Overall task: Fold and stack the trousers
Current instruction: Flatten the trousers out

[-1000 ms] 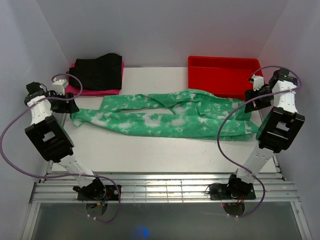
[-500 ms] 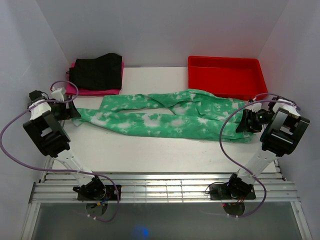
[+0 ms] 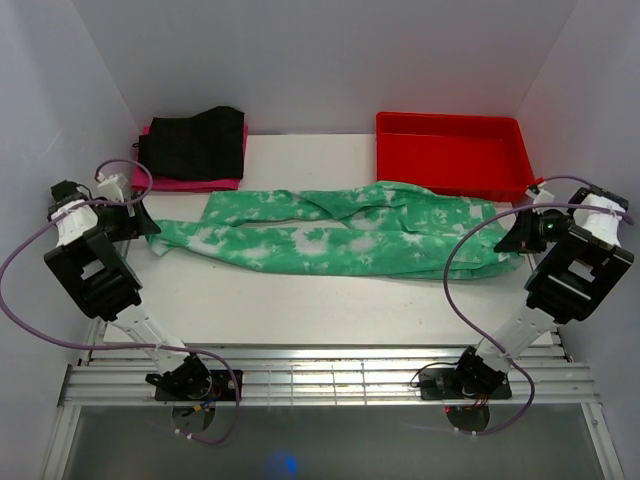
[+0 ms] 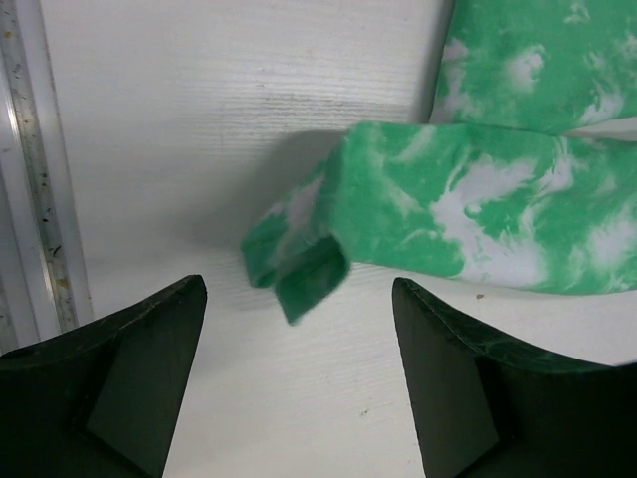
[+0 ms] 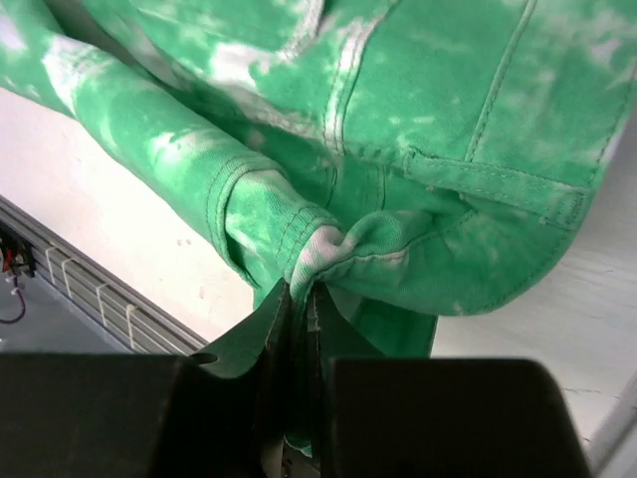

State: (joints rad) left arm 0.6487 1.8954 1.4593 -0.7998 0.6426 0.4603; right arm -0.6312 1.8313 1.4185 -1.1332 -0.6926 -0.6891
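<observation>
The trousers (image 3: pixel 330 240), bright green with white tie-dye blotches, lie stretched left to right across the white table. My right gripper (image 3: pixel 522 237) is at their right end, shut on a bunched, stitched fold of the waist (image 5: pixel 328 244); the jaws (image 5: pixel 304 299) pinch the cloth between them. My left gripper (image 3: pixel 140 222) is at the left end, just short of a leg hem. In the left wrist view it (image 4: pixel 299 373) stands open, its fingers either side of bare table, with the folded hem (image 4: pixel 304 269) just ahead of them and untouched.
A red tray (image 3: pixel 450 119) stands at the back right, close behind the trousers' waist end. A folded black garment (image 3: pixel 195 140) lies on a pink one (image 3: pixel 195 184) at the back left. Metal rails (image 3: pixel 320 375) run along the near edge; white walls close both sides.
My right gripper moved from beside the tray to the waist end and shut on the cloth. My left gripper shifted slightly and stayed open.
</observation>
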